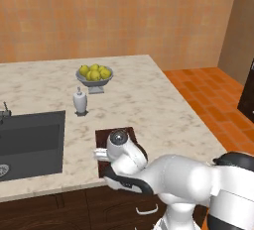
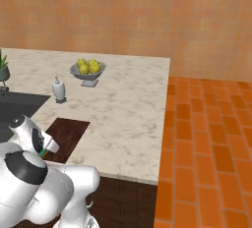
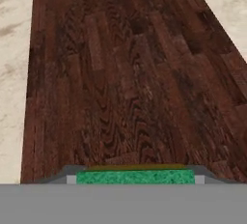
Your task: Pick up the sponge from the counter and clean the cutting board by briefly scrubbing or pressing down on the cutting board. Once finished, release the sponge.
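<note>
The small green-topped sponge with a yellow layer beneath (image 3: 135,176) sits clamped between the fingertips of the two-finger gripper (image 3: 135,178), its green face showing in the hand view just above the flat dark reddish-brown wooden cutting board (image 3: 125,83). The jaws stand wide apart, closed on the sponge's two short ends. I judge it light, soft and springy: it should squash under a press and grip the wood rather than slide, so the hold across its ends looks sound provided the squeeze is not so hard that it buckles. Whether it touches the board yet I cannot tell.

The board lies on the broad beige-cream marbled counter (image 1: 149,105), near its front edge, with the dark grey sink basin (image 1: 30,142) to its left. Farther back stand a small white soap dispenser (image 1: 80,101) and a grey bowl of yellow fruit (image 1: 94,77).

The hand view gives the board's grain and the sponge's face. The right base view shows a sliver of green sponge (image 2: 43,152) at the hand over the board's near-left part. The left base view adds the sink and the arm's wrist covering much of the board.
</note>
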